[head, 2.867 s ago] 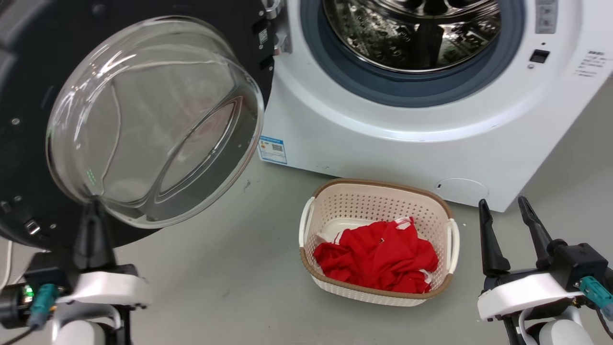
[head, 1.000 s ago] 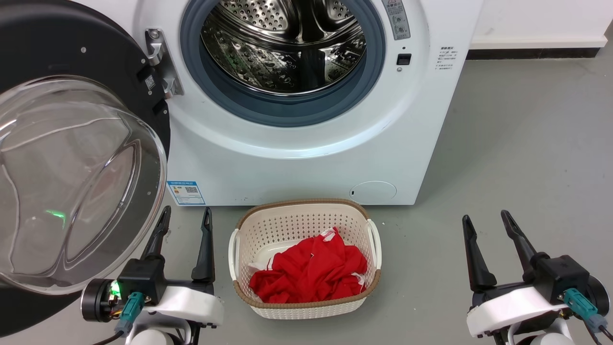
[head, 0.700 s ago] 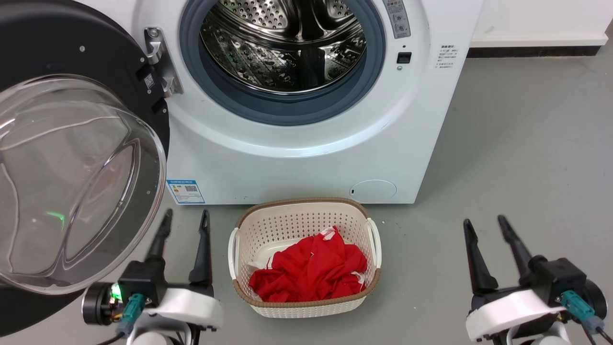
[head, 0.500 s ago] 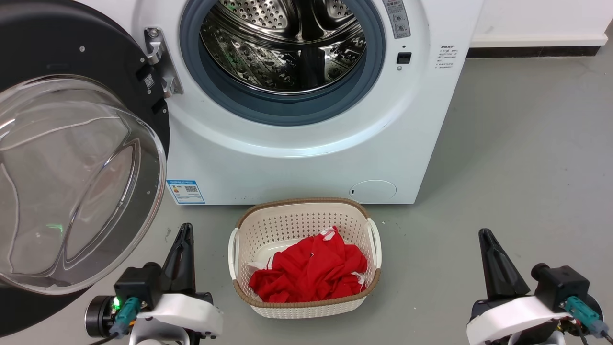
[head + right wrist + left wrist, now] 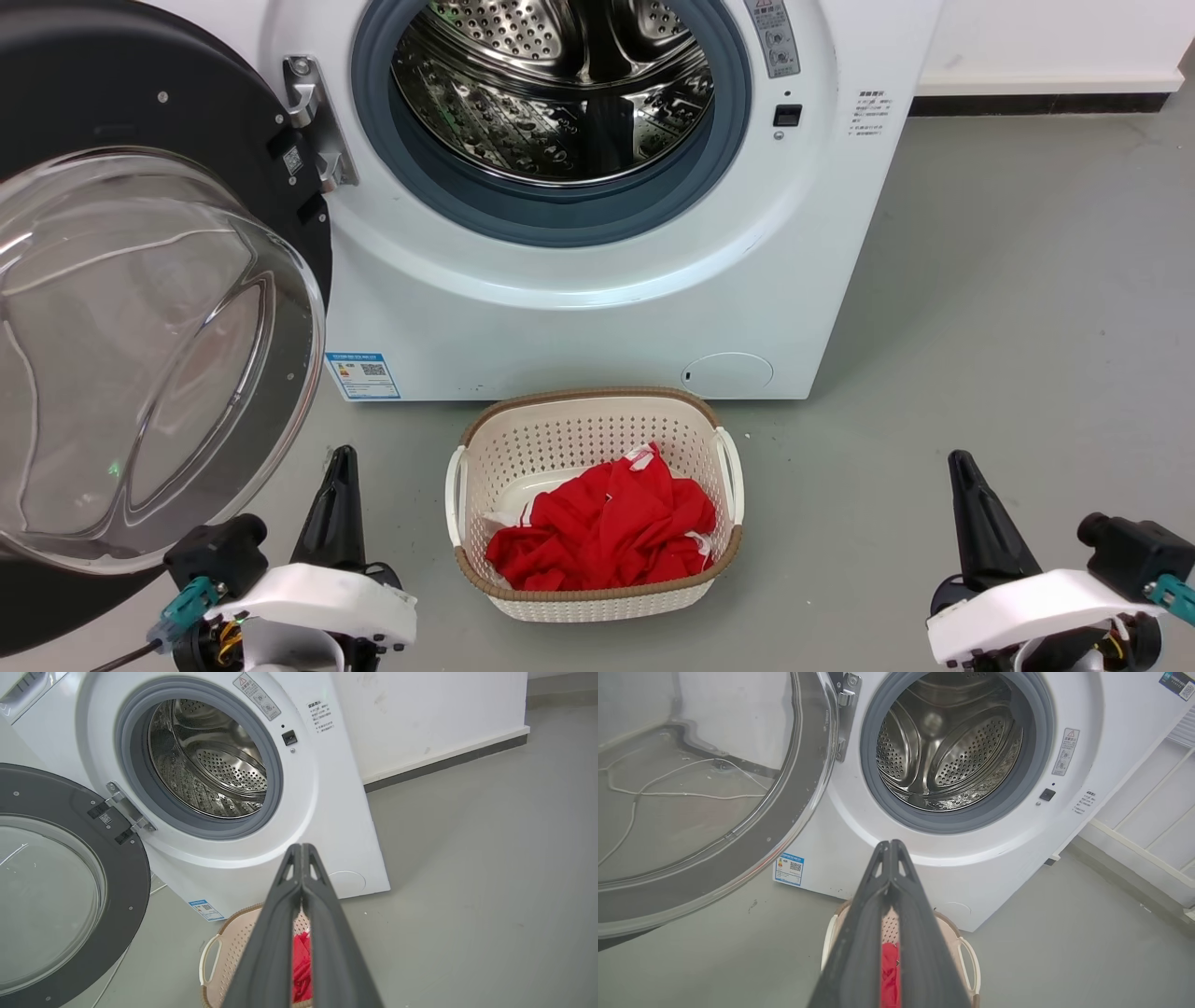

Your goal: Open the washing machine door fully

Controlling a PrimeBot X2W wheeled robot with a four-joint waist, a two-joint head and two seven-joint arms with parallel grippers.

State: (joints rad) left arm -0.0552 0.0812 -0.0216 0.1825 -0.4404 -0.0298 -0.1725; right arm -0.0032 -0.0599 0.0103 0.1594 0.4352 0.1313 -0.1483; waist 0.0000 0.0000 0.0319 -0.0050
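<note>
You have the door [image 5: 140,355] swung wide out to the left of the washing machine [image 5: 597,308]. It hangs on its hinge [image 5: 313,121] with the glass bowl facing you, and the shiny drum [image 5: 560,84] is open to see. To me it looks as far open as it will go. So the job seems nearly done, and the step now is just to rest your arms.

Your left hand [image 5: 341,462] sits low at the left side of the floor [image 5: 980,308]. It is near the door's lower rim, and I see no touch. Its two fingers are pressed together with nothing between them. Your right hand [image 5: 962,467] is low at the right, well apart from everything, and it too is clenched on nothing.

To do this well, keep your left hand away from the door's rim as you pull back, so you don't bump it and swing it back. If you think the door could go further, push gently on the black rim far from the hinge, not on the glass. Mind the basket [image 5: 597,394] with the red cloth [image 5: 607,532] on the floor in front of the machine, between your hands.

A second ago both hands had their fingers spread apart and stood a bit higher. Now both are squeezed closed and lower. About three seconds ago your left hand was up at the door's bottom rim. The door has stayed put over the last second.
</note>
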